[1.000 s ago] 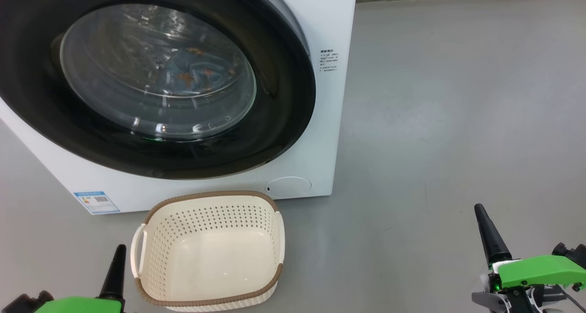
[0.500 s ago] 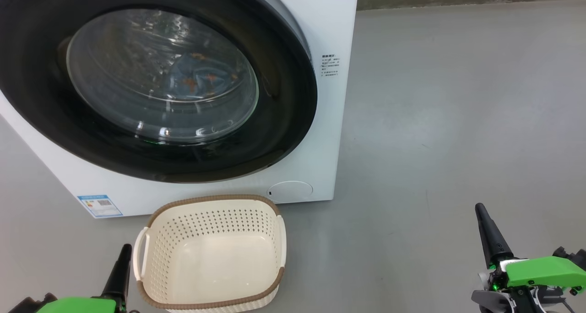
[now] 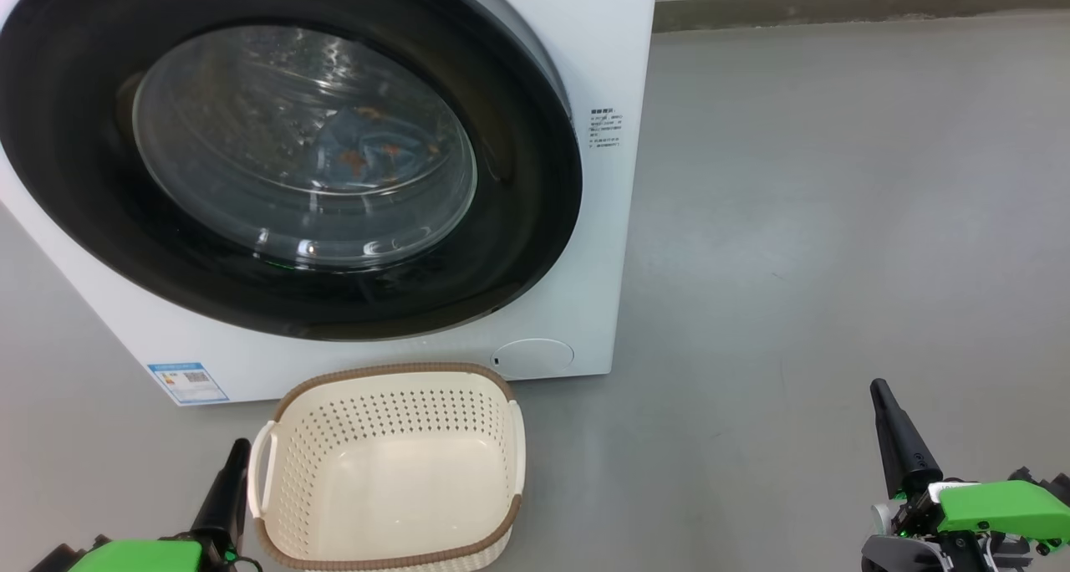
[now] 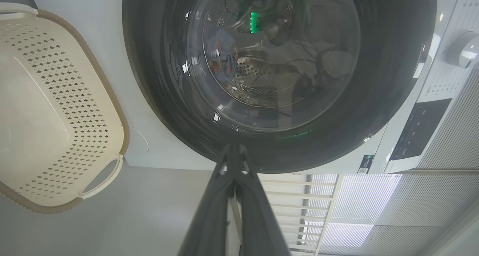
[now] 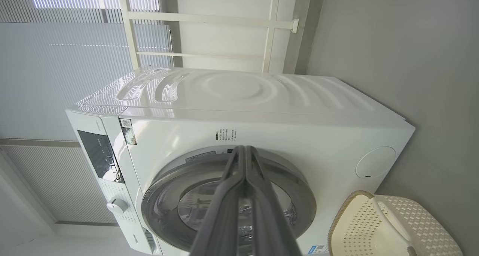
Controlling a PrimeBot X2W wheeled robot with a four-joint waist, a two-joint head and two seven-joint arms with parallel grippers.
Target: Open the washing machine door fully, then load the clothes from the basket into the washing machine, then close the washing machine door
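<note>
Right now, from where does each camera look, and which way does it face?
Head: looks down at the washing machine door and empty basket; left end effector and right end effector at the bottom corners.
Left wrist: looks along its shut fingers at the door.
Right wrist: looks along its fingers at the machine's front.
All share door and basket.

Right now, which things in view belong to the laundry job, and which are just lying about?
Job: washing machine, its shut door, clothes inside, empty basket.
Not the job: nothing loose; just window blinds, white frame, floor.
</note>
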